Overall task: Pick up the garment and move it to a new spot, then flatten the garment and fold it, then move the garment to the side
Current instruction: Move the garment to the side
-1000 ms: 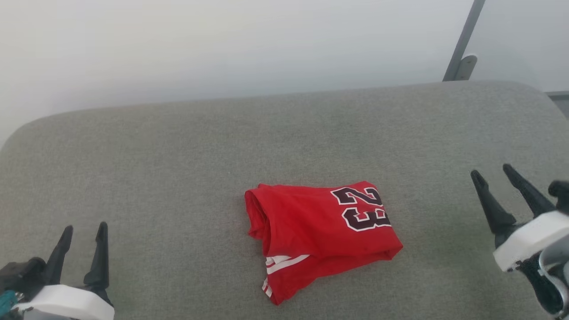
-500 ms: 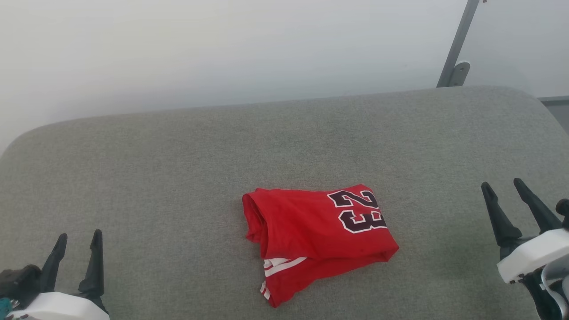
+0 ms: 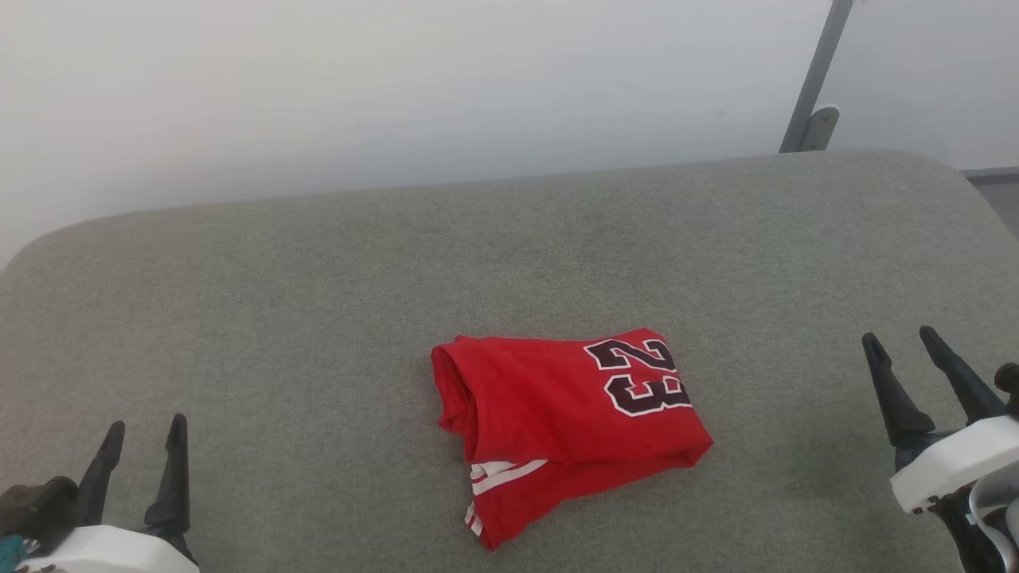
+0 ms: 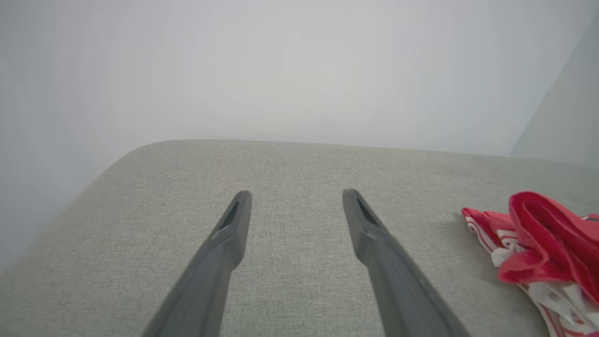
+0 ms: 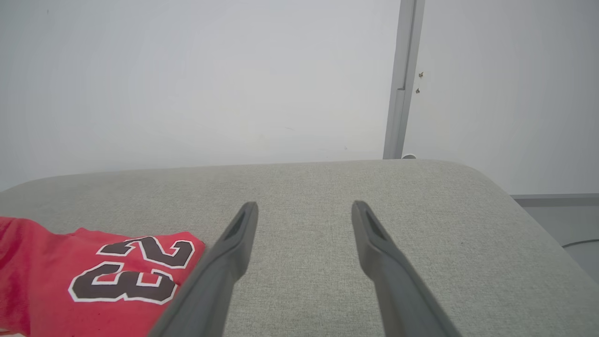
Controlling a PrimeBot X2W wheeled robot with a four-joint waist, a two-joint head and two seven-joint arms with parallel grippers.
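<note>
- While both hands sit at the near edge, the garment [image 3: 557, 414] lies by itself in the middle of the grey padded surface [image 3: 279, 302], touched by neither.
- It is a compact red bundle, doubled over in layers. The black-and-white "23" faces up at its right end, rolled folds show at its left end, and white striped trim pokes out from under the near edge.
- Left hand [image 3: 148, 422]: fingers spread wide with nothing between them, well apart from the garment, off to its left.
- Right hand [image 3: 898, 334]: likewise wide open and empty, well off to the garment's right and a little farther up the surface than the left hand.
- Step, as I judge it: no grasp is under way. The bundle looks roughly folded rather than flat, so this is either the first pick-up or the last shift to the side. The pictures alone do not settle which.
- Next move, in either case: one hand has to come in over the bundle, drop its fingers around an edge and pinch through all the layers, so the pile lifts as one.
- Risk: a pinch on the top layer alone would likely let the rest unroll. The loose trim at the near edge is the part most likely to trail.
</note>
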